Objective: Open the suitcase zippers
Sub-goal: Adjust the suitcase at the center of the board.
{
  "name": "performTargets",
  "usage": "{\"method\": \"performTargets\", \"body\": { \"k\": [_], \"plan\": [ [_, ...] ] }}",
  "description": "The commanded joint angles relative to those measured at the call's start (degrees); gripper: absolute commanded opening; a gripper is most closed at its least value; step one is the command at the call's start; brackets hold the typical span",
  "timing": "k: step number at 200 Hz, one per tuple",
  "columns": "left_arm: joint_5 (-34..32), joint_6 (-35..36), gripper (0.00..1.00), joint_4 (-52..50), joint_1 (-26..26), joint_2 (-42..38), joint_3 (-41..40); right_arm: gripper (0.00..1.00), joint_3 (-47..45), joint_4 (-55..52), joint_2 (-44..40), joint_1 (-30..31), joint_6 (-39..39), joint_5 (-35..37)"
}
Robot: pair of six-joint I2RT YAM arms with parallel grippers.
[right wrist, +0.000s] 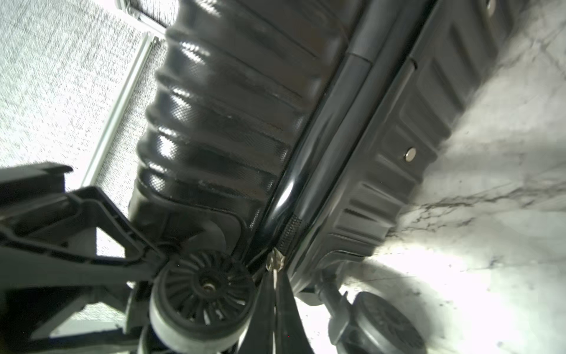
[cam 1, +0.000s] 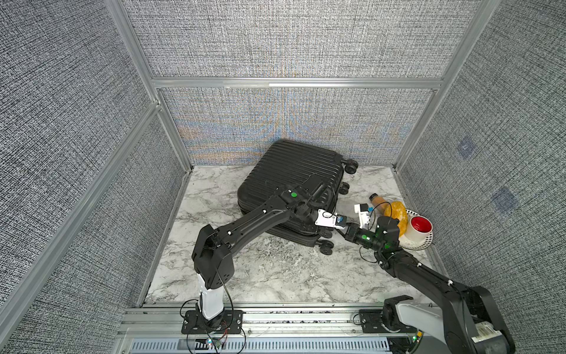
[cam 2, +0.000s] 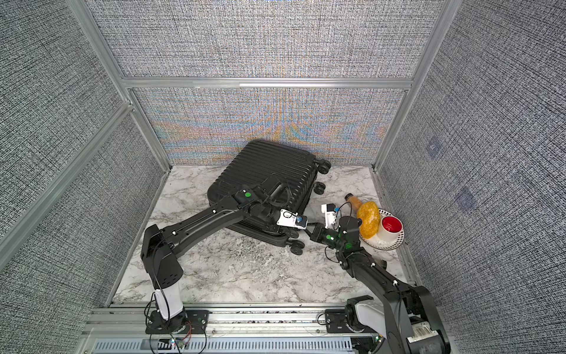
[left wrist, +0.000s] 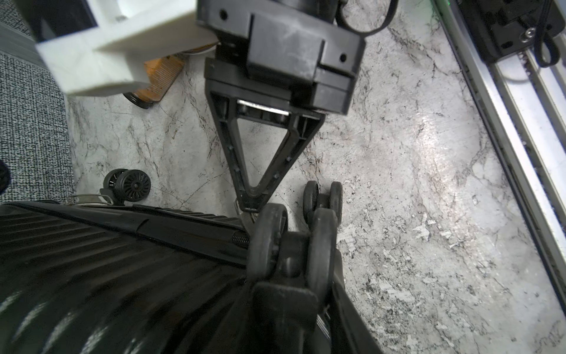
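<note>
Small black ribbed hard-shell suitcase lies flat on the white grey-veined marble tabletop, far centre, close to the grey fabric back wall, black spinner wheels pointing right. Both arms meet at its near-right corner. Right gripper comes in low from the right, jaws pinched narrow with the tips together on a small silvery metal pull tab of the zippers. The tab sits on the seam between the two shells, between the two near-right wheels, and in the right wrist view both fingers close on it. Thin black zip track runs along the seam away from the tab, mostly under a glossy black strip. Left gripper reaches over the case top from the left and drops at the same corner, jaws part-way apart at the top shell's near-right twin wheel. One trussed finger touches the wheel rim; cannot tell if it truly clamps it. Right of the case and apart from it, near the grey right wall: brown bottle with black cap on its side, yellow knobbly rounded object, white cup with red inside on a white plate with dotted rim.
</note>
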Motion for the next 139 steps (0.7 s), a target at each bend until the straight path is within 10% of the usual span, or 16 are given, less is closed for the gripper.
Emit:
{"method": "performTargets", "body": {
  "k": [1, 139],
  "plan": [
    [-0.36, -0.79, 0.37, -12.23, -0.02, 0.08, -1.31, 0.0, -0.05, 1.42, -0.46, -1.71, -4.84, 5.28],
    [0.88, 0.25, 0.35, -13.11, -0.52, -1.46, -3.53, 0.0, 5.57, 2.18, 3.52, -2.95, -21.75, 11.3]
  ]
}}
